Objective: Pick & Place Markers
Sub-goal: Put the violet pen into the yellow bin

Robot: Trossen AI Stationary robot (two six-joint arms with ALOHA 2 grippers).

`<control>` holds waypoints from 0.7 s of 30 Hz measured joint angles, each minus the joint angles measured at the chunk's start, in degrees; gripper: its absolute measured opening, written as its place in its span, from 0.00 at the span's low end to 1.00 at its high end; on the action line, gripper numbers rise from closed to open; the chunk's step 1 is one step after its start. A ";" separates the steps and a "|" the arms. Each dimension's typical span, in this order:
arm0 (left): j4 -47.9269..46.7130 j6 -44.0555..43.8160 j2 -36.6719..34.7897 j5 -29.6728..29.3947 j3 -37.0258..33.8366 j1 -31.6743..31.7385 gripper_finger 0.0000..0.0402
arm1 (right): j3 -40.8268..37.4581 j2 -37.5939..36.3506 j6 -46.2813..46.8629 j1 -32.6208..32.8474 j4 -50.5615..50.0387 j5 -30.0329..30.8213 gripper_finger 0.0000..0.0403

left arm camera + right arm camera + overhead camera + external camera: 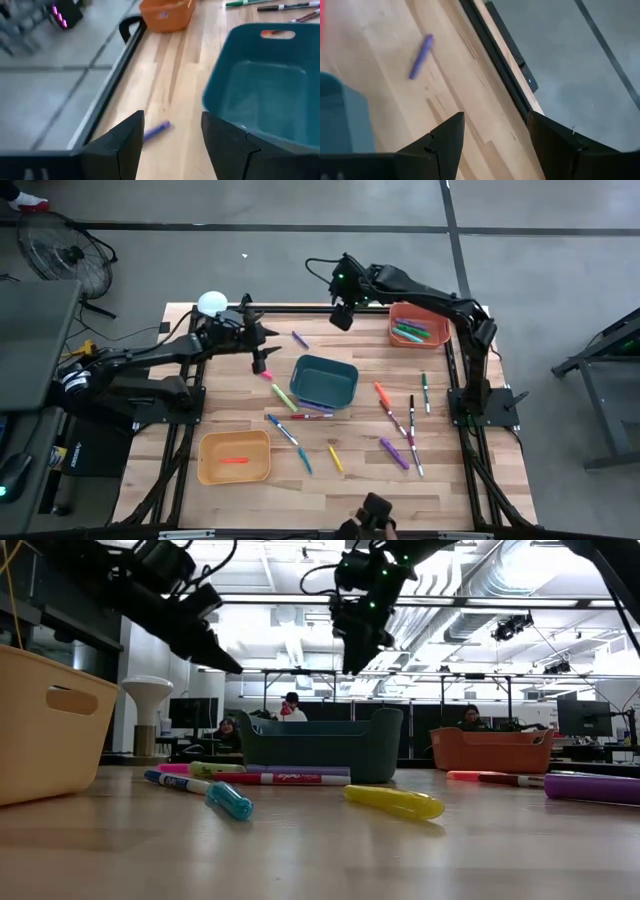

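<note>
Markers lie scattered over the wooden table [240, 395], most of them still loose, so by my reading the sorting is in its early or middle part. Taking things from largest down: the teal bin [325, 380] sits mid-table, just beside and ahead of the left pincer [263, 340]; the yellow bin [234, 457] lies well apart from both pincers at the near edge and holds one red marker [236, 461]; the orange bin [418, 326] stands close beside the right arm and already holds several markers of mixed colours.

The left pincer hangs above the table's far left part with its fingers spread apart and nothing between them. In its wrist view a purple marker [158, 131] lies on the wood just ahead, in line with the gap between the fingers, with the teal bin close to one side. The right pincer [341, 315] hovers over the far edge of the table, fingers likewise apart and empty; the same purple marker [420, 56] shows some way ahead of it.

Both arms seem to be between picks. The next move probably calls for the left pincer to come down around the purple marker, closing across its thin barrel without nudging the teal bin.
</note>
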 joint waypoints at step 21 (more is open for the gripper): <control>-42.17 21.63 34.30 6.62 40.12 7.06 0.32 | -40.44 -23.55 -5.02 -12.73 23.64 -5.35 0.52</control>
